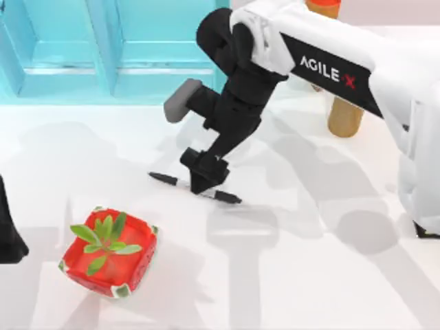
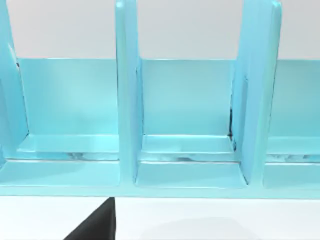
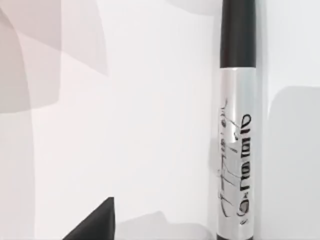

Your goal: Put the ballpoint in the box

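White right arm [image 1: 357, 75] with a black AGILE-X band, black wrist, grey camera block, black claw [image 1: 204, 177].

- We see a plain white table [image 1: 323, 275] under bright light.
- Soft grey shadows [image 1: 240, 240] fall across it, right of the red plant pot [image 1: 110, 261].

ballpoint [image 1: 194, 188] middle hidden under right hand [image 1: 204, 184]; box [image 1: 69, 62] cut off by top edge

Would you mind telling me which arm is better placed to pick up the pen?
Right: the right gripper sits directly over the pen, while the left gripper waits at the table's left edge.
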Controlling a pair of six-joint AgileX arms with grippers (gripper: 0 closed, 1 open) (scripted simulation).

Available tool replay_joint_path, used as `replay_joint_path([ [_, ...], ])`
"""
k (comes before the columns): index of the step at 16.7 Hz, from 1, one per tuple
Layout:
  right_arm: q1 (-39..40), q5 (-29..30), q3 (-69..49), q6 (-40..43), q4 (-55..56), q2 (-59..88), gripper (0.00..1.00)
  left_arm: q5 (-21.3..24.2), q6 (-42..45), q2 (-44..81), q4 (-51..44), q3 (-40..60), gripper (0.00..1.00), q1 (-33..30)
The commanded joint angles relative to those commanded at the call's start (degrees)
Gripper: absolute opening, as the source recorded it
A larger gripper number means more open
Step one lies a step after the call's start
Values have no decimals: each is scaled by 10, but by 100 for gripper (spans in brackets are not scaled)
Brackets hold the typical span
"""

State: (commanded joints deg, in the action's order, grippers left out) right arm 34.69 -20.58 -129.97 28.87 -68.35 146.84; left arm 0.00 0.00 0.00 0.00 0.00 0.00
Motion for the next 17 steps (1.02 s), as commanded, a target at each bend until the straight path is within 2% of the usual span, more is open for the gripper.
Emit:
replay_joint_path([
  [5, 22, 2, 61, -24, 96, 26, 100, 0, 0, 0, 0, 0, 100, 0],
  [10, 25, 3, 70, -27, 109, 30, 100, 0, 0, 0, 0, 0, 100, 0],
  [17, 25, 3, 70, -27, 109, 30, 47, 0, 0, 0, 0, 0, 100, 0],
])
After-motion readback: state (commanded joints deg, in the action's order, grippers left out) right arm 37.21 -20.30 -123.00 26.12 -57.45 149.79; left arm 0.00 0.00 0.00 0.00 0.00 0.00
